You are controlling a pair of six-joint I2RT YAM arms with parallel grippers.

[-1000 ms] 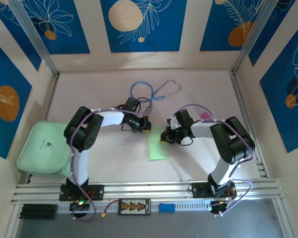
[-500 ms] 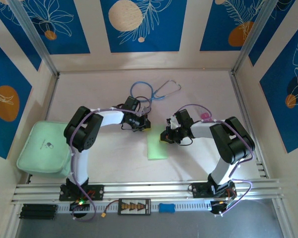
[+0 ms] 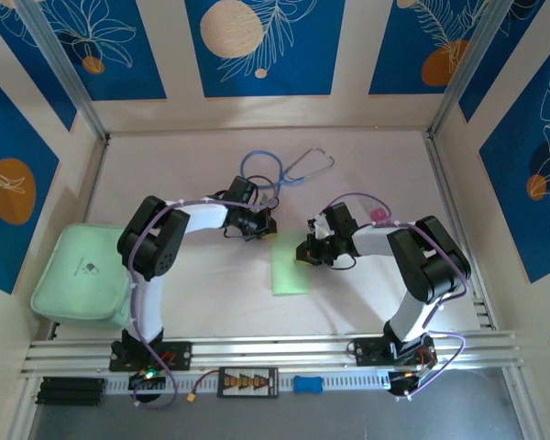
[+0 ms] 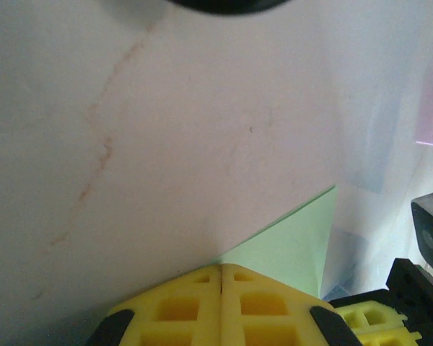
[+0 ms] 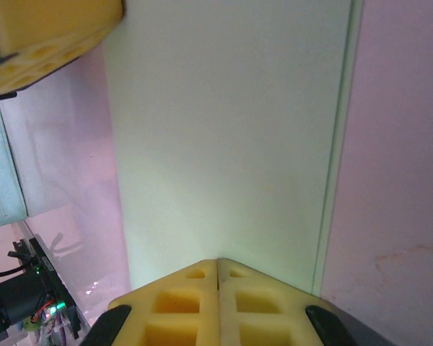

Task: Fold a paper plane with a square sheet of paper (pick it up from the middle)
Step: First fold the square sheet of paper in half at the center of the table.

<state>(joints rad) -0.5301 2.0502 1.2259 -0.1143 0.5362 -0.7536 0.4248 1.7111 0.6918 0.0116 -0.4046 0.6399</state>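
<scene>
The square sheet of paper (image 3: 290,269) lies flat mid-table as a narrow pale green rectangle, folded over. My left gripper (image 3: 268,231) is shut at its far left corner; in the left wrist view the closed yellow fingertips (image 4: 221,268) rest at the edge of a green triangular corner (image 4: 296,241). My right gripper (image 3: 303,250) is shut at the sheet's far right edge, its tips (image 5: 218,262) pressed down on the green surface (image 5: 224,137). No paper shows between either pair of fingers. The left gripper's yellow finger (image 5: 43,40) shows in the right wrist view's top left corner.
A blue and grey stethoscope (image 3: 284,168) lies behind the grippers. A mint-green plastic bin sits at the left edge by the left arm. A small pink item (image 3: 379,214) lies behind the right arm. Aluminium rails (image 3: 266,353) cross the near edge.
My left gripper has crept slightly back and left at the sheet's corner. The sheet and the right arm have not moved.
</scene>
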